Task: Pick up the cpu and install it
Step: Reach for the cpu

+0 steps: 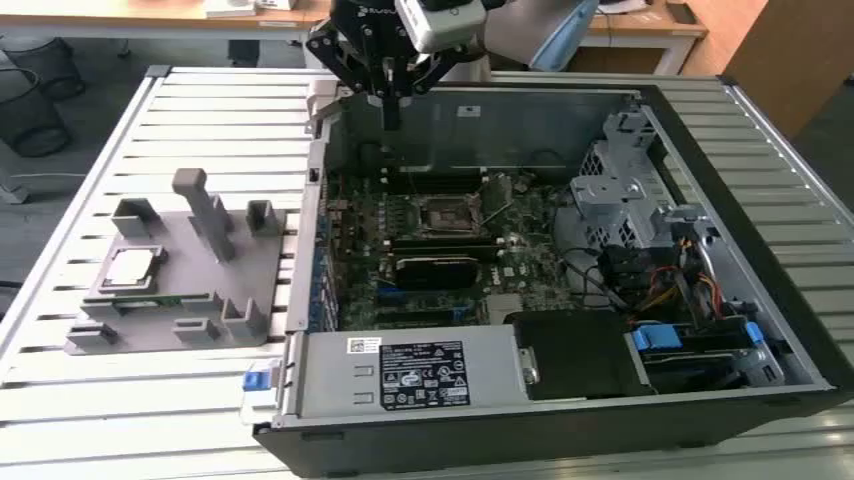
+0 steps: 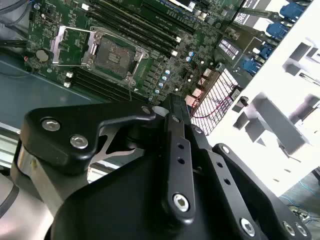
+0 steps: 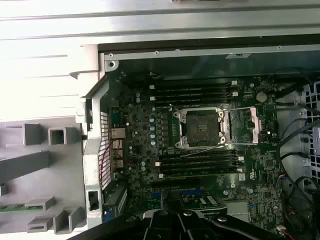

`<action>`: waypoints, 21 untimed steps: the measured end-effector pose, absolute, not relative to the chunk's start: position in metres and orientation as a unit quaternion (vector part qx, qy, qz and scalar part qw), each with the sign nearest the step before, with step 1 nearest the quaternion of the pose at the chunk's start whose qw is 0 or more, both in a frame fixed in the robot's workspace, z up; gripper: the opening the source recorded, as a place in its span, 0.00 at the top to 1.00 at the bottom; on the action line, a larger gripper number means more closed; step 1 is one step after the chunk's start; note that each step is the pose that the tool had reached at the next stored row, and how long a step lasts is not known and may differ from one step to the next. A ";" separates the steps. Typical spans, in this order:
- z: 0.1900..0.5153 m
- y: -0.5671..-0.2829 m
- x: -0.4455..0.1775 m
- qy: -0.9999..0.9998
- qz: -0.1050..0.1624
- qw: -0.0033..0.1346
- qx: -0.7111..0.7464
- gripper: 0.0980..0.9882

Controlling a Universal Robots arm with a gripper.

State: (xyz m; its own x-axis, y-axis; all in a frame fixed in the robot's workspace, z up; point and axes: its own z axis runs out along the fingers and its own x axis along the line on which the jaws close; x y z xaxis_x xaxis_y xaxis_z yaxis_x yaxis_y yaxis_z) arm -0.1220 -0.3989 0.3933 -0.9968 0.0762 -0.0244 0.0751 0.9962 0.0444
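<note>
The cpu (image 1: 131, 268), a small square chip with a silvery top, lies in a recess of the grey plastic fixture (image 1: 200, 300) at the exterior view's left. My gripper (image 1: 391, 122) hangs above the far wall of the open computer case (image 1: 561, 400), well away from the cpu. Its fingers are shut into one narrow bar with nothing between them. The dark cpu socket (image 1: 441, 213) on the motherboard is uncovered, its metal frame (image 3: 250, 125) flipped open beside the socket (image 3: 202, 127) in the first wrist view. The second wrist view has the socket (image 2: 112, 52) beyond my gripper's black linkage (image 2: 175, 165).
The case stands on a slatted metal table (image 1: 120, 400). Inside it are memory slots (image 3: 192, 92), a drive cage (image 1: 621, 180), cables (image 1: 667, 290) and a power supply (image 1: 400, 370). A green circuit strip (image 3: 20, 207) lies in the fixture. Desks and a wire bin (image 1: 34, 95) stand behind.
</note>
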 end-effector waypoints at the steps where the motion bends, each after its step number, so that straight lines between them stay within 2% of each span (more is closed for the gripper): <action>1: 0.393 -0.399 -0.122 0.999 0.022 0.013 0.038 0.99; 21: 0.393 -0.399 -0.132 0.999 0.022 0.013 0.038 0.99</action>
